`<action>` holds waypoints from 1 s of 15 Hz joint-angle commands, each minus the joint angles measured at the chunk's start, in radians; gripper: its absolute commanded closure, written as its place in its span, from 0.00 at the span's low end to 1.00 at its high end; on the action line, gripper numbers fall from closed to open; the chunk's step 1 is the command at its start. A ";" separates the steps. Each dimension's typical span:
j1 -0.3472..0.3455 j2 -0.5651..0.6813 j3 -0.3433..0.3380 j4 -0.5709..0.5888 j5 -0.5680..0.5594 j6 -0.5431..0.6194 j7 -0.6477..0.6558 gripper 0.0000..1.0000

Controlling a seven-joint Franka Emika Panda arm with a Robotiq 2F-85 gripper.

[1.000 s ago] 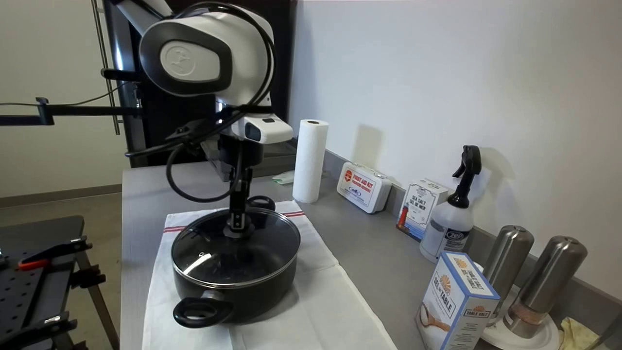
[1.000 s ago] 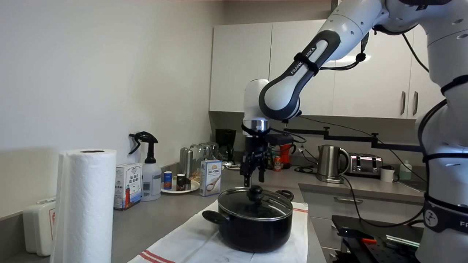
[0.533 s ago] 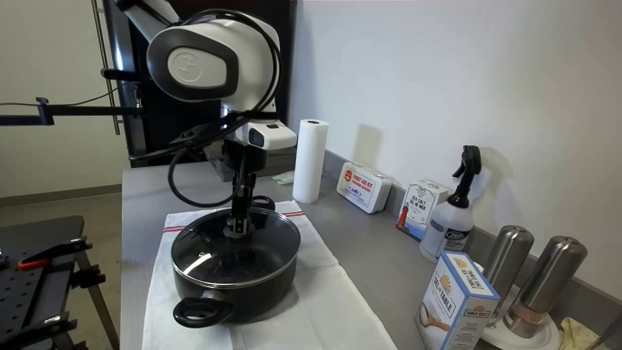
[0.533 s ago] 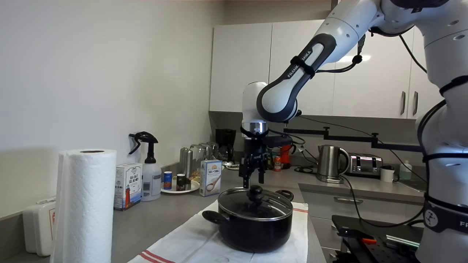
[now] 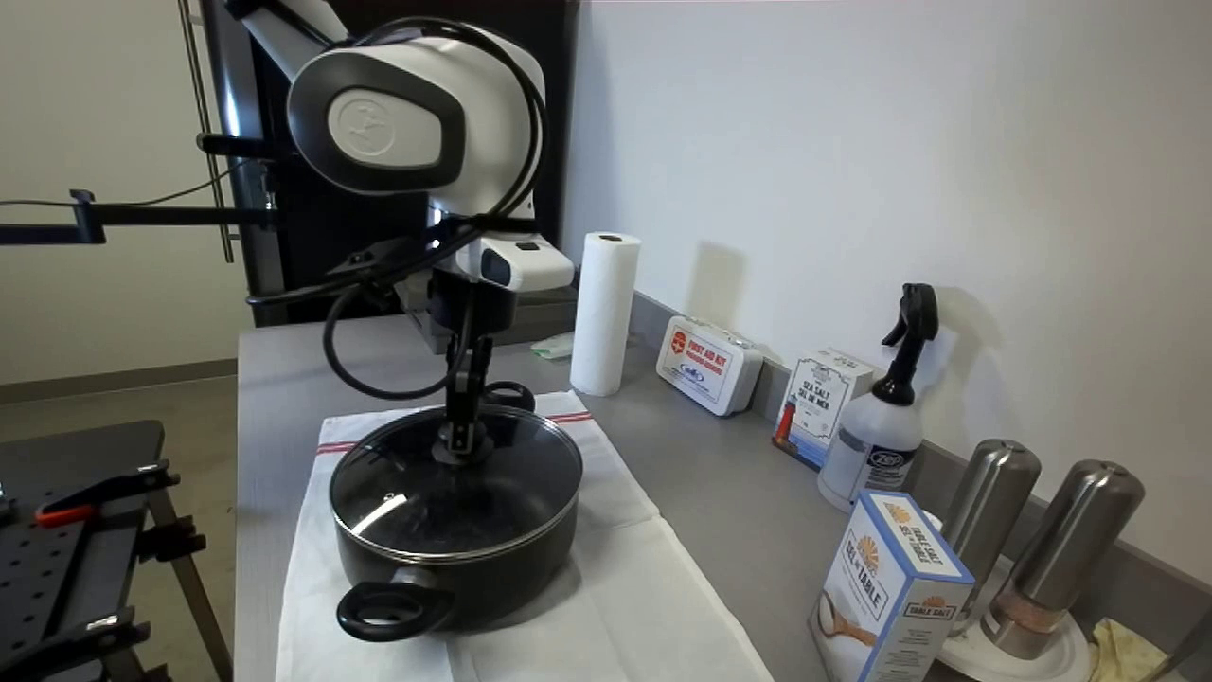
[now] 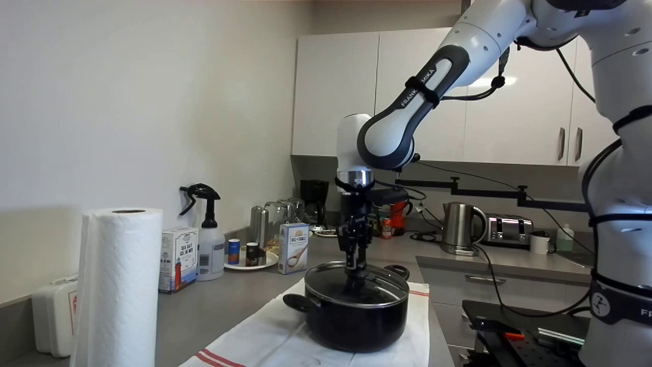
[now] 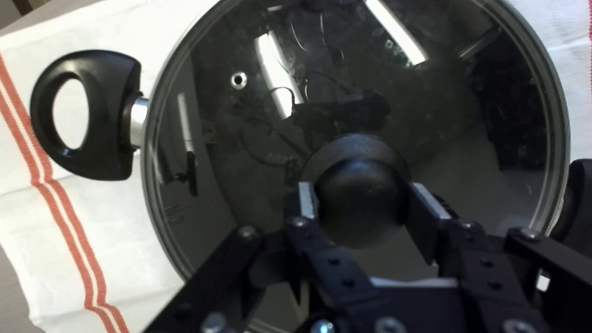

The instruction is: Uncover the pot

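Since both fingers (image 7: 307,200) of my pincer (image 7: 368,200) appear to be pinching the black knob (image 7: 363,199), I judge a lift is called for next. The glass lid (image 5: 454,504) sits just below the pincer, and the pot (image 6: 356,326) stands beneath that, on a white towel (image 5: 615,606). I'd confirm the squeeze first, as a rounded knob could slip, then rise slowly and straight until the lid clears the pot, only afterwards travelling sideways, so nothing tips or drags. The forearm (image 6: 424,97) slants down toward the pincer, and the wrist (image 6: 351,145) hangs almost upright above it, fingers pointing down at the lid.
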 commanded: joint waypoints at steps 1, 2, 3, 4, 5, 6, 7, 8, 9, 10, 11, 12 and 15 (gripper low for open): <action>0.006 -0.024 0.000 -0.008 -0.013 -0.045 0.009 0.75; 0.005 -0.028 0.000 -0.009 -0.010 -0.045 0.006 0.75; 0.005 -0.030 0.000 -0.009 -0.010 -0.045 0.005 0.75; 0.004 -0.043 -0.001 -0.013 -0.009 -0.043 0.004 0.75; 0.004 -0.051 -0.001 -0.016 -0.009 -0.043 0.003 0.75; 0.004 -0.070 -0.001 -0.024 -0.011 -0.039 0.003 0.75; 0.003 -0.081 -0.001 -0.029 -0.013 -0.037 0.002 0.75; 0.004 -0.103 -0.001 -0.038 -0.016 -0.033 0.003 0.75; 0.003 -0.116 0.000 -0.042 -0.017 -0.031 0.003 0.75; 0.003 -0.134 0.002 -0.047 -0.018 -0.032 0.000 0.75; 0.002 -0.148 0.004 -0.050 -0.019 -0.032 0.001 0.75; 0.003 -0.164 0.008 -0.057 -0.019 -0.035 -0.002 0.75; 0.009 -0.194 0.026 -0.073 -0.014 -0.042 -0.012 0.75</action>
